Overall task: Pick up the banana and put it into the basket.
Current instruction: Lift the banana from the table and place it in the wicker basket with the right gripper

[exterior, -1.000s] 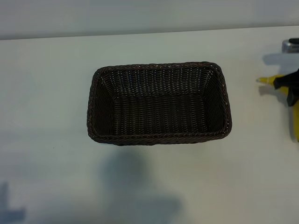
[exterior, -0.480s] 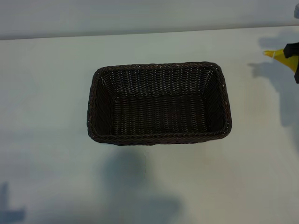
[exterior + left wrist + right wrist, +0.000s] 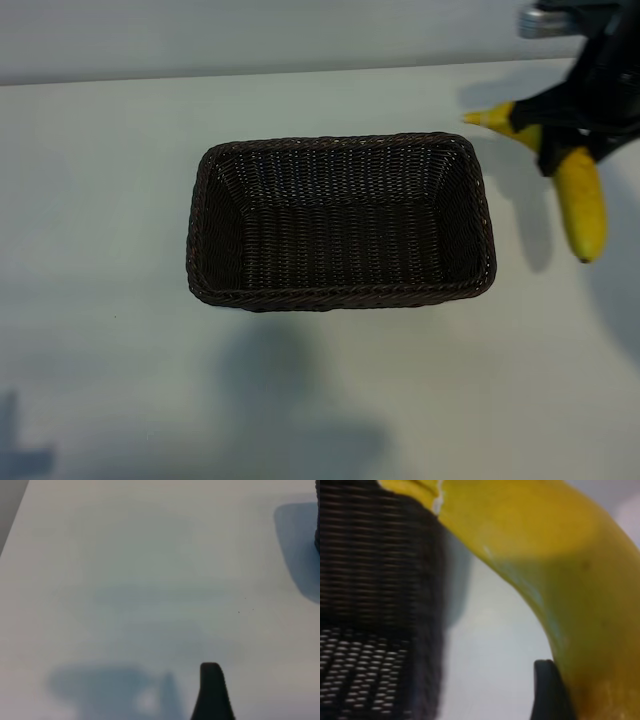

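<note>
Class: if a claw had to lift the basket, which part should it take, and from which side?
The braided rim of a long wall, from straight above: the basket sits open-topped, its sloping sides offer no flat faces, and the rim is thin.

The right gripper [image 3: 560,135] covers the middle of the banana [image 3: 582,205]. In the right wrist view, the basket [image 3: 375,605] is cut off by the frame edge.

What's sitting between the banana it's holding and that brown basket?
Nothing: the exterior view shows only bare table between the banana in the right gripper and the basket.
</note>
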`<action>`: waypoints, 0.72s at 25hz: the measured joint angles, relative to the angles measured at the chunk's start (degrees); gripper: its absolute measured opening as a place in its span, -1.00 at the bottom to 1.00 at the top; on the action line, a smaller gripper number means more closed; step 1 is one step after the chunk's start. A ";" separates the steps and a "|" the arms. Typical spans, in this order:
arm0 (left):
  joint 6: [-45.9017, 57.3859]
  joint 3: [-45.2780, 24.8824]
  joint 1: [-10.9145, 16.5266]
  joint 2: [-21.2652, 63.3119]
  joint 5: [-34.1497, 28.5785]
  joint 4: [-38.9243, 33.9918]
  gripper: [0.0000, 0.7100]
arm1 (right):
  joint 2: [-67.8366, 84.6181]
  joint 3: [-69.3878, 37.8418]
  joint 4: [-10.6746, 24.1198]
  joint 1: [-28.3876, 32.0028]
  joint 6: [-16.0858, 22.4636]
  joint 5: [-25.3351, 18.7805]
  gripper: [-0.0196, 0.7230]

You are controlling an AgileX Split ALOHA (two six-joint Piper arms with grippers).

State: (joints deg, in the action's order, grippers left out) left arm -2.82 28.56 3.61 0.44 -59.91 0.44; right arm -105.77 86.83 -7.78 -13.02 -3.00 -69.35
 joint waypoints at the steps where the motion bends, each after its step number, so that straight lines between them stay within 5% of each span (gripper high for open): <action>1: 0.00 0.00 0.00 0.00 0.00 0.00 0.52 | 0.00 0.64 0.00 -1.32 0.26 0.00 0.20; 9: 0.00 0.00 0.00 0.00 0.00 0.00 0.52 | -0.19 2.69 -0.07 -12.56 -2.09 3.93 0.20; 18: 0.00 0.00 0.00 0.00 0.00 0.00 0.52 | -2.49 2.69 0.05 -19.80 -22.03 13.78 0.20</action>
State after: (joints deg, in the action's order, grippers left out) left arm -2.82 28.56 3.61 0.44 -59.91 0.44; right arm -108.26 89.52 -7.73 -32.81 -25.03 -55.57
